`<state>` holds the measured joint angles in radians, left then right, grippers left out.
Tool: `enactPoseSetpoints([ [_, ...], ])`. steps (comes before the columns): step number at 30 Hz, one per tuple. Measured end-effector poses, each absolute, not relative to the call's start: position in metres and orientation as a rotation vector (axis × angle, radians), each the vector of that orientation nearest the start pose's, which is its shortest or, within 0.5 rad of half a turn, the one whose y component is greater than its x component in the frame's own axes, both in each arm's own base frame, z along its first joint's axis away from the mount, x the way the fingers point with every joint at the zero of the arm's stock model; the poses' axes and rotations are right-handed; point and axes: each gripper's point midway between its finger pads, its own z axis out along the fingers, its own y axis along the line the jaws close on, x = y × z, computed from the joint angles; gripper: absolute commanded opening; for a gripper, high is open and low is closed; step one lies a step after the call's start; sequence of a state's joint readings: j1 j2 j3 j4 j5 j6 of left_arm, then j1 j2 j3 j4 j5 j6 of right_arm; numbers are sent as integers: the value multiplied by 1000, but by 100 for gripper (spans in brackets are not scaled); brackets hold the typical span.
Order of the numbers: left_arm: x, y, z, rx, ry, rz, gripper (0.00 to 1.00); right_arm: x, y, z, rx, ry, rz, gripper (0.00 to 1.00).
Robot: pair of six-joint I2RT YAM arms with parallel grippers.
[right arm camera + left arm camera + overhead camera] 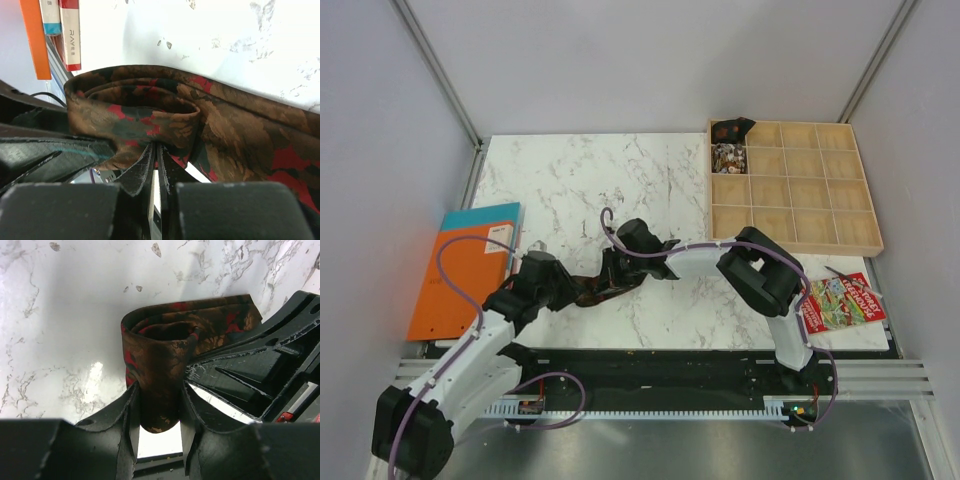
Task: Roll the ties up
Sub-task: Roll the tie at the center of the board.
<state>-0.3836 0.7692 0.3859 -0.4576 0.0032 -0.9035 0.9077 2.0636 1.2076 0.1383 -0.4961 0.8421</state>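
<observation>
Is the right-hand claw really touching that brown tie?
Touching. The right wrist view shows the right gripper pinched shut on a fold of the tie, with fabric squeezed between its fingertips.

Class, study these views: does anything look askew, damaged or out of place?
Yes. The tie is rolled loosely: its coil is lopsided, with an open hollow at the centre instead of tight turns. The red booklet lies crooked at the right edge of the table.

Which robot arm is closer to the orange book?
Left. The left arm runs right beside the orange book; the right arm comes in from the opposite side.
</observation>
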Motion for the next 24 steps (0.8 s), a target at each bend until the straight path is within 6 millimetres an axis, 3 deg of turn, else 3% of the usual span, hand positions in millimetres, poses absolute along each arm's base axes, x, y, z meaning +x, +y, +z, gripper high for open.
enactPoseSetpoints([
  [12,203,-137,71,-491,2647,-422,19,219,458,42,-367,2649,1327,12],
  [17,208,-137,83,-415,2728,-324,18,223,471,46,-327,2641,1397,13],
  [24,225,-158,96,-329,2760,-374,18,225,482,34,-248,2664,1458,13],
])
